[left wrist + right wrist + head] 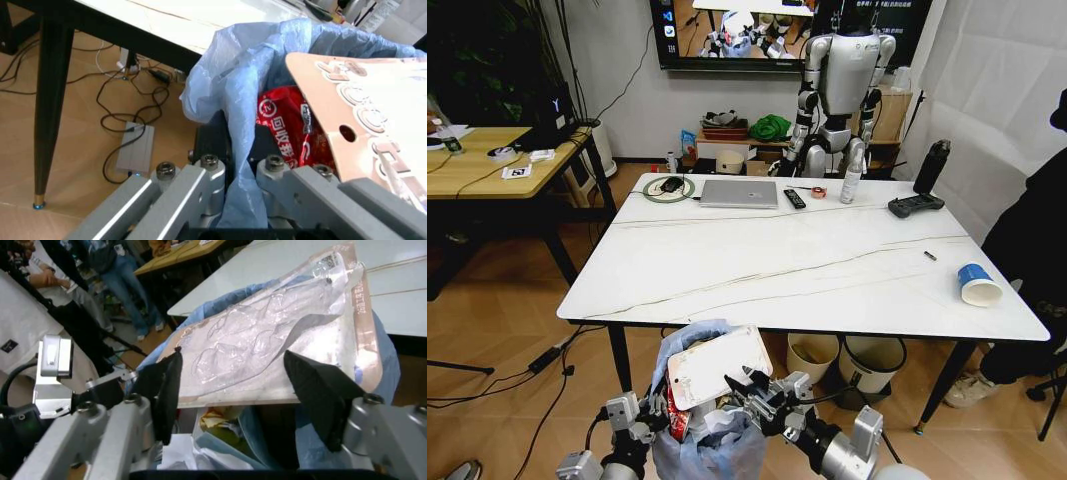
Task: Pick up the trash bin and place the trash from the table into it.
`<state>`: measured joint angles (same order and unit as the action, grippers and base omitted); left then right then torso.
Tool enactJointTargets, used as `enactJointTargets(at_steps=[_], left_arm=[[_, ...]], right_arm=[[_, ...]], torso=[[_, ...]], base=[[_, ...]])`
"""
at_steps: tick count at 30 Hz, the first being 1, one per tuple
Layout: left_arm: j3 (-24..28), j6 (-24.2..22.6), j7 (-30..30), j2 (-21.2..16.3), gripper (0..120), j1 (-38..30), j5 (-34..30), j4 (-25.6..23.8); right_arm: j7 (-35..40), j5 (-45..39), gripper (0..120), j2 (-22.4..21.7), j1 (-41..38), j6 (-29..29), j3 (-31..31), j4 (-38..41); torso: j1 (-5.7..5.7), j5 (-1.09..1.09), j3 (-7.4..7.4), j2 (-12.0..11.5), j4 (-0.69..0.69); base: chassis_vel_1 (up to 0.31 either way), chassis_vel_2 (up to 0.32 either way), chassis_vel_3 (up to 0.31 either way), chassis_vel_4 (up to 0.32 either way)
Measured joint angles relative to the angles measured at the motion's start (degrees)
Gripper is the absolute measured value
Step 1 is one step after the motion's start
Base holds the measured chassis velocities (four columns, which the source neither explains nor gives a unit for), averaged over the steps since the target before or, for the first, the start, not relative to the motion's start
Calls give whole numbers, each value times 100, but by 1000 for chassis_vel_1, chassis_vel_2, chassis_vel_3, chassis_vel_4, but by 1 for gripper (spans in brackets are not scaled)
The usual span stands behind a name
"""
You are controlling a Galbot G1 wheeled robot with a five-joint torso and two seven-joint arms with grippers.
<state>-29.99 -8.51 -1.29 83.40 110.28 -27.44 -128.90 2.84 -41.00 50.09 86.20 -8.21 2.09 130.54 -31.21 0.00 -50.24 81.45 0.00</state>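
left gripper point(230, 200) pinches bin point(702, 440) bag edge, bin held below table point(727, 270) front. right gripper point(240, 390) spread beside clear pack point(719, 366) lying across bin mouth. step: loading trash. cup point(978, 284) left on table; next likely calls for reaching it.

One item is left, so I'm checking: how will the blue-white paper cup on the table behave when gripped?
The paper cup looks thin-walled, so probably light and easily crushed. It lies on its side on the table, near the edge, so a nudge may roll it.
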Motion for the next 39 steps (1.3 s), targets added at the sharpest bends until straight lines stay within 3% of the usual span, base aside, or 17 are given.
enactJointTargets(at_steps=[3, 27, 39], left_arm=[[-3, 0, 0, -3, 0, -8, -1, 1], [-27, 5, 1, 3, 0, -60, -50, 107], [14, -2, -31, -113, 0, -64, -178, 121]], right_arm=[[11, 1, 67, -45, 72, -3, -42, 57], [53, 101, 68, -275, 498, 33, -389, 284], [212, 77, 72, -162, 540, 26, -811, 313]], torso=[[0, 0, 0, 0, 0], [0, 0, 0, 0, 0], [0, 0, 0, -1, 0]], base=[[0, 0, 0, 0], [0, 0, 0, 0], [0, 0, 0, 0]])
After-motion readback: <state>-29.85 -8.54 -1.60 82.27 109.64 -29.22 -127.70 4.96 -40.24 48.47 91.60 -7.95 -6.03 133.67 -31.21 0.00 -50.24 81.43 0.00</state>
